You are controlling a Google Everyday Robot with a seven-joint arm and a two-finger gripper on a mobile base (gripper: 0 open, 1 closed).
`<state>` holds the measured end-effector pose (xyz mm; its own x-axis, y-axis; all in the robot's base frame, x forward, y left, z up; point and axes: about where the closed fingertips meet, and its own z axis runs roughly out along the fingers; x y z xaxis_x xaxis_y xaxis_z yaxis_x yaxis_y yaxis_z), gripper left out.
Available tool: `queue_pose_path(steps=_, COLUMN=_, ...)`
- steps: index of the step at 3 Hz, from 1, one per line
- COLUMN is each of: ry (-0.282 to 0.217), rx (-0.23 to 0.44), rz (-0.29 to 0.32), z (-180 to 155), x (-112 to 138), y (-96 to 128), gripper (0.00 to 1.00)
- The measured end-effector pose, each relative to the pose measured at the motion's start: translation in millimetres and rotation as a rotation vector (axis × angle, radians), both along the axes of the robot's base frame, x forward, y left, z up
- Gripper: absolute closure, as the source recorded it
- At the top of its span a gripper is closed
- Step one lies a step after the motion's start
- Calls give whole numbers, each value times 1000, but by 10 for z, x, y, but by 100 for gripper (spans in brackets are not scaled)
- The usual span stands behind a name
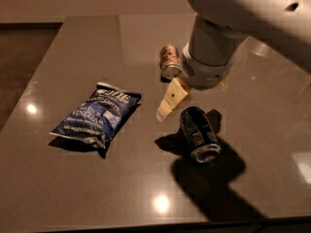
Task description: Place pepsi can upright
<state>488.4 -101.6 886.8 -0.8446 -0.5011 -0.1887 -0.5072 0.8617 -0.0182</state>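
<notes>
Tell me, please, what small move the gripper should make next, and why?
Probably move the gripper over the pepsi can and lower it. The can lies on its side on the table, and the gripper is beside its far end, on the chip bag side, not yet around it.

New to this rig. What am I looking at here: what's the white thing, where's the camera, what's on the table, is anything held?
The big white shape at top right is the robot's arm; this robot has just one. The tan piece at its lower end is the gripper, a two-finger clamp. It hangs low over the table, between the two cans.

There is only one camera. It looks down on the table from above; where it is mounted is not known.

On the table are a blue chip bag lying flat at the left, a tan-brown can on its side at the back, and the dark blue pepsi can on its side just right of the gripper. Nothing appears to be held.
</notes>
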Motion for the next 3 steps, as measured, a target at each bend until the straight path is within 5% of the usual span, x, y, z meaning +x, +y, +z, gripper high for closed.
queue_pose_path(steps=2, ry=87, rx=22, rz=-199, z=-339, x=-233, y=-140, gripper=0)
queue_pose_path(steps=3, ry=90, rx=30, rz=-223, z=-378, x=-285, y=-151, gripper=21)
